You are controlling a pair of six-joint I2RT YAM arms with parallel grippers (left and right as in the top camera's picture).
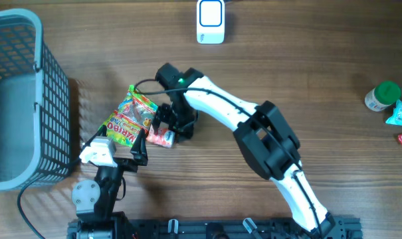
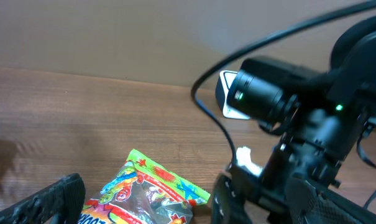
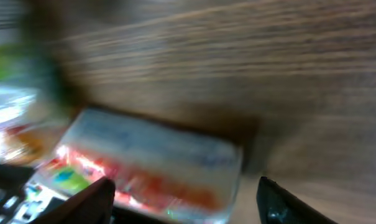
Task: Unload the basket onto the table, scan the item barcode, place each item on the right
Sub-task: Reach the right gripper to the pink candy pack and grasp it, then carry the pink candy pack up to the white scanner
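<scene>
Straddling the small red-and-white packet (image 3: 150, 158), my right gripper (image 3: 184, 194) has its fingers apart, one on each side, with a gap showing at one finger in the blurred wrist view. The packet lies on the wooden table (image 1: 307, 60), just beside the Haribo candy bag (image 1: 131, 116). My left gripper (image 2: 138, 208) stands wide, the bag on the table well below its fingers. The white barcode scanner (image 1: 210, 21) sits well apart.

the left arm stands up from its base with the wrist bent forward, and the left gripper (image 2: 138, 210) sits raised, jaws spread fully wide. the right arm stretches out, elbow bent, its right gripper (image 1: 169, 127) pointing down just beside the left one, fingers (image 3: 287, 200) partly apart in a blurred view.
</scene>
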